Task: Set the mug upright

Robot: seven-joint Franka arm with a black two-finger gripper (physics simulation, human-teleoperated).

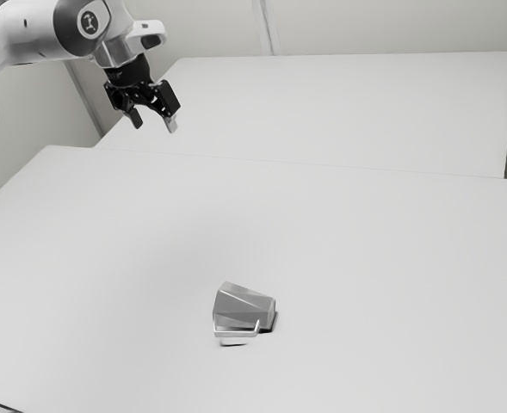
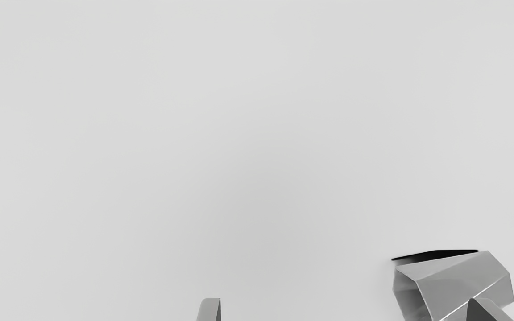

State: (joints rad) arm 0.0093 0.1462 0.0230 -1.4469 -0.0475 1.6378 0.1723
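One grey faceted mug (image 1: 251,304) is lying on its side on the pale worktop (image 1: 115,249), its handle (image 1: 237,333) facing the exterior camera. One black two-finger tool (image 1: 154,125) is hanging above the worktop, well apart from the mug, its fingers standing wide open and holding nothing.

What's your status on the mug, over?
Gripper open, holding nothing, raised over the table. Mug lying on its side, not yet upright. No obstacle seen between gripper and mug. Over.
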